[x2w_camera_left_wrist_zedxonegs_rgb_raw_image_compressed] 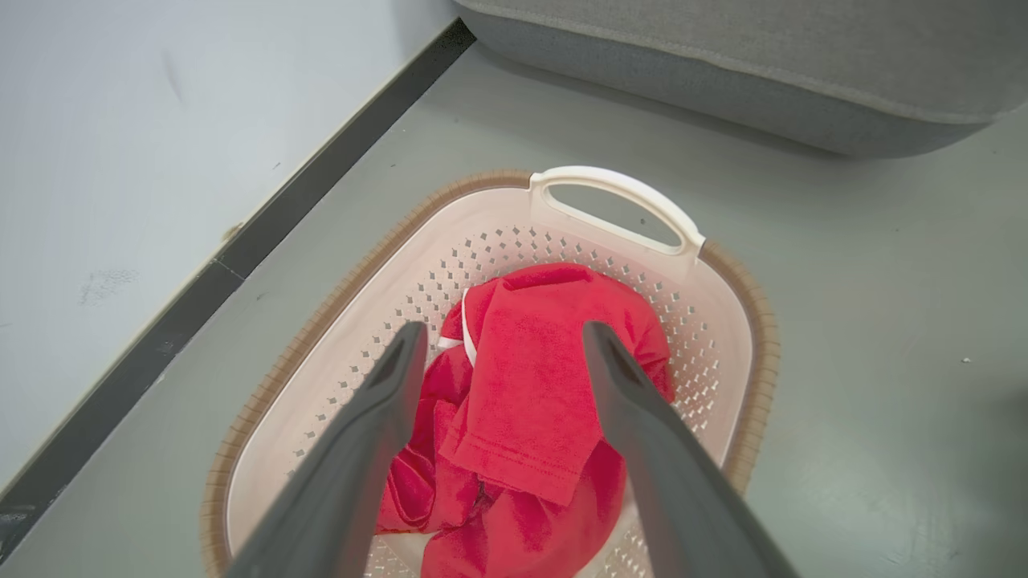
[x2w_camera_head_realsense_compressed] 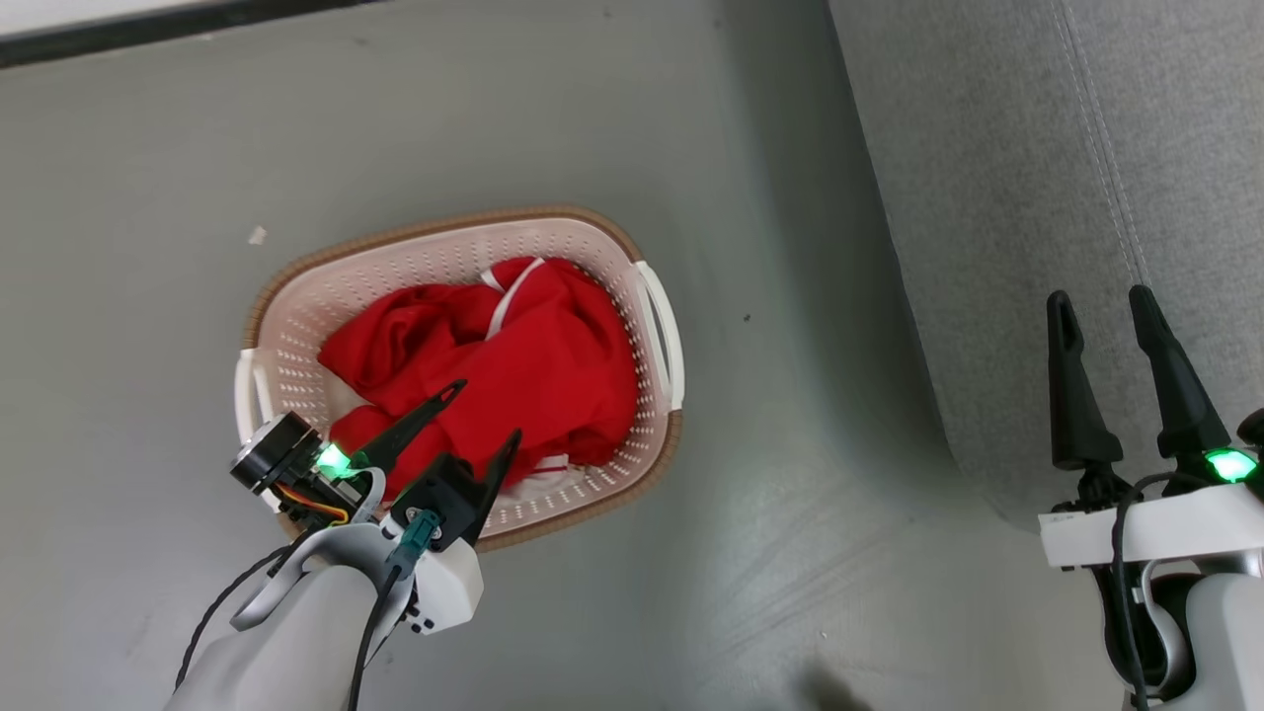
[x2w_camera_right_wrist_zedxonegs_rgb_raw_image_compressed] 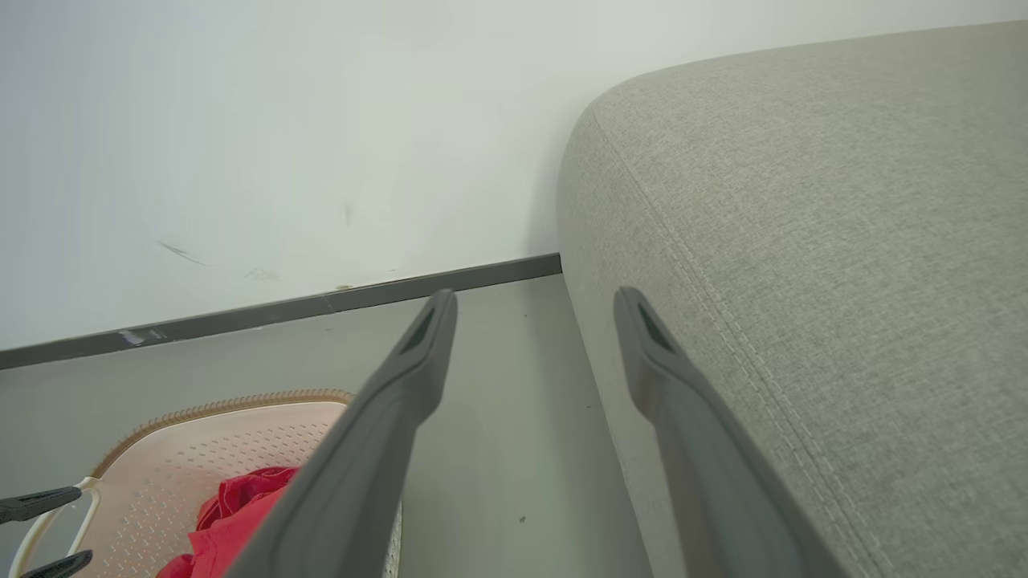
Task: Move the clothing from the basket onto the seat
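Observation:
The cream-white basket with a brown rim stands on the grey floor, and red clothing with white edging lies bunched inside it. My left gripper hovers over the basket's near side, open, its fingers above the red cloth without holding it. In the left wrist view the clothing shows between the two spread fingers of the left gripper inside the basket. My right gripper is open and empty over the edge of the grey seat. The right wrist view has the right gripper, the seat and part of the basket.
Grey floor surrounds the basket. A white wall with a dark baseboard runs along the far side. The seat's front edge lies just beyond the basket's handle. A small white scrap lies on the floor.

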